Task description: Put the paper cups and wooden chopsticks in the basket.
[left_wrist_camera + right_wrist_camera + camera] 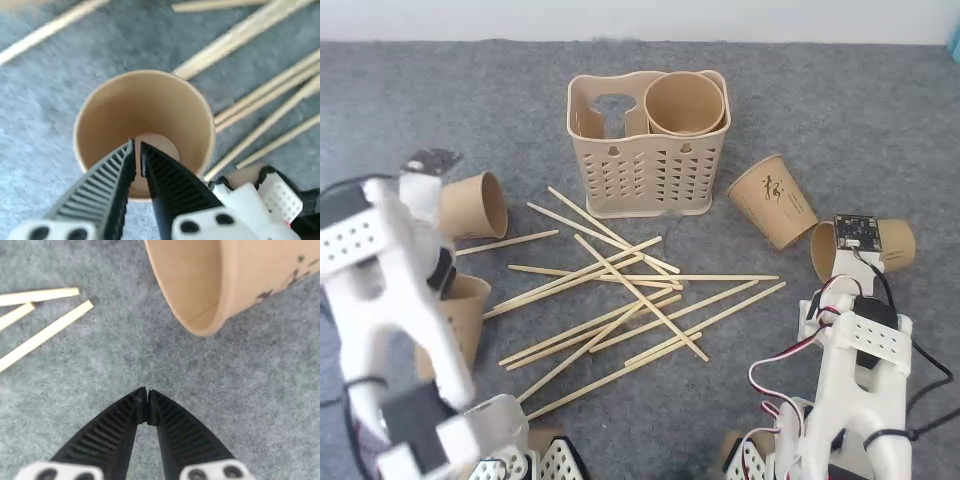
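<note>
Logging fast: I'm seeing the basket (645,175) standing upright at the far middle of the grey carpet (840,100), and it's already holding one cup (685,103) upright in its right compartment. The wooden chopsticks (620,290) are lying scattered and crossing each other on the carpet in front of the basket, none of them inside it. A left-side cup (475,205) is lying on its side left of the pile. A printed cup (772,200) is lying on its side just right of the basket, and a right-side cup (895,245) is lying beyond it, its mouth facing the printed cup, with the right arm's wrist partly covering it. The cup under the left arm (460,315) is sitting partly hidden by that arm. In the left wrist view I'm looking straight into its mouth (165,105); the left gripper (136,146) is hanging over the opening with its jaws together, only a thin slit between them, and nothing clamped that I can make out. Chopsticks (260,30) are lying beside that cup. In the right wrist view the right gripper (147,406) is pointing down at bare carpet with its jaws together and holding nothing. A nearby cup (190,280) is lying on its side close to it, not touching, and a few chopstick ends (45,335) are lying off to one side.
</note>
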Motion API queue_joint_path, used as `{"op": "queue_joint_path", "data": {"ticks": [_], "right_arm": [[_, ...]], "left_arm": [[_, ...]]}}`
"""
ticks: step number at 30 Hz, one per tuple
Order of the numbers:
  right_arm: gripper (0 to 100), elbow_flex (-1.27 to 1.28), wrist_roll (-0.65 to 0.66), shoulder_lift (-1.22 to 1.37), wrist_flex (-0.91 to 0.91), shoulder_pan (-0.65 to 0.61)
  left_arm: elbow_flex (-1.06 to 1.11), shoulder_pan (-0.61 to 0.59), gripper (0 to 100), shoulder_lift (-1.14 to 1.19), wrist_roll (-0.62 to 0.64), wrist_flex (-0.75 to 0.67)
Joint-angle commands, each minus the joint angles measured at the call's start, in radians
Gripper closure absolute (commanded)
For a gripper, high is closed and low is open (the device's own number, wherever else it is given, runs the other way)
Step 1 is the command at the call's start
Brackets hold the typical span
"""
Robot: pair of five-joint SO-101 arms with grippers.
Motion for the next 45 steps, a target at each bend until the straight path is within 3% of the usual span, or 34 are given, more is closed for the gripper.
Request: {"op": "queue_joint_path", "data": {"ticks": [1,15,22,34,39,45], "right_arm": [[99.0,-0.009,0.012,-0.041,-0.015,0.012],[99.0,-0.009,0.012,-0.041,-0.015,0.013],[99.0,-0.009,0.011,-0.041,-0.015,0.013],[99.0,-0.006,0.012,-0.041,-0.016,0.008],[99.0,-0.005,0.017,-0.036,-0.016,0.007],[99.0,-0.005,0.017,-0.036,-0.016,0.008]], "left_arm": [[0.056,-0.04,99,-0.14,-0.032,0.041],[0.113,-0.365,99,-0.256,-0.123,0.041],[0.214,-0.362,98,-0.256,-0.157,0.041],[0.048,-0.338,97,-0.272,-0.086,0.041],[0.024,-0.338,82,-0.457,-0.044,0.041],[0.139,-0.333,81,-0.692,-0.058,0.038]]}}
